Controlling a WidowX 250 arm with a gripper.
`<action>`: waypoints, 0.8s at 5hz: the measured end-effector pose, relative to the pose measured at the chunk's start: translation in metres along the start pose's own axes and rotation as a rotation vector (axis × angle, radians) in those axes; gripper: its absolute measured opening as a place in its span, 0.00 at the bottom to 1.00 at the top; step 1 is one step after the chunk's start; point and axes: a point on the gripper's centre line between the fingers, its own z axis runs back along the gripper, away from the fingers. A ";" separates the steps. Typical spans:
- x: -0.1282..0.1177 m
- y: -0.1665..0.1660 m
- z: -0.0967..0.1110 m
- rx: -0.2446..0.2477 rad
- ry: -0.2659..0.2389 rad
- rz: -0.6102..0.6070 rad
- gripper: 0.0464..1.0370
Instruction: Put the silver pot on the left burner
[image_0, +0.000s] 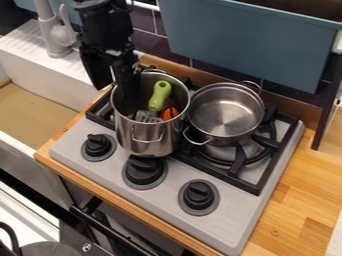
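Note:
My gripper hangs from the top edge at the tall silver pot's left rim. It is open, with one finger outside the rim and the other over the pot's inside. The tall silver pot stands upright on the stove's left side and hides most of the left burner. Inside it are a green-handled spatula and an orange item. To its right, close beside it, is a wider, shallower silver pot with two loop handles, partly over the right burner.
Three black knobs line the grey stove top's front. A white sink with a grey faucet lies left. Behind the pots hangs a blue-grey bin. Wooden counter borders the stove's right side.

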 end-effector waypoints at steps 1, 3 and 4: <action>0.000 0.001 -0.008 0.030 -0.012 0.047 0.96; 0.005 0.009 -0.005 0.079 -0.013 0.105 0.64; 0.003 0.014 -0.002 0.101 0.016 0.118 0.35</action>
